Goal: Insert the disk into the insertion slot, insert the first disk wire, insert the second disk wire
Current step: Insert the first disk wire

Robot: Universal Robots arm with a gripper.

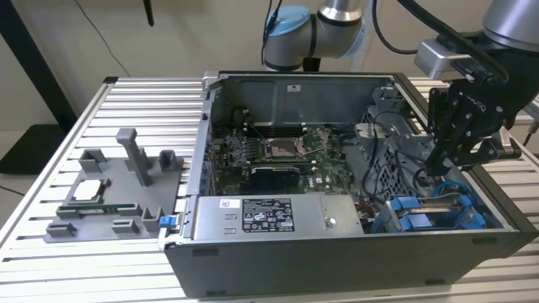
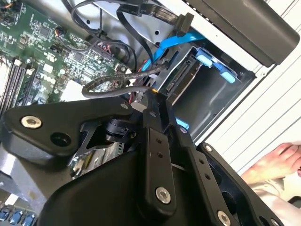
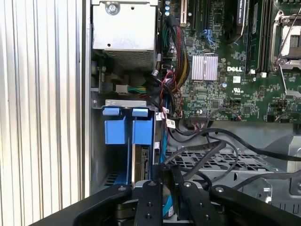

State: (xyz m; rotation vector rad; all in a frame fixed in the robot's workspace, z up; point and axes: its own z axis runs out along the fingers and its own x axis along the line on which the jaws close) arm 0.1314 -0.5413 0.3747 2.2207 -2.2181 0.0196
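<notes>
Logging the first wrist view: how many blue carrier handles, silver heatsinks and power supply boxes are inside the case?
blue carrier handles: 2
silver heatsink: 1
power supply box: 1
Total: 4

I see glossy blue plastic edging the insertion slot [image 3: 141, 162], its cage [image 3: 244, 162] perforated grey metal, the table [image 3: 42, 94] ribbed pale metal.

- Slatted metal table [image 1: 84, 120] carries everything.
- Open computer case [image 1: 337, 265] sits on it.
- Grey parts fixture [image 1: 126, 196] lies just beside the case, on the exterior view's left.
</notes>
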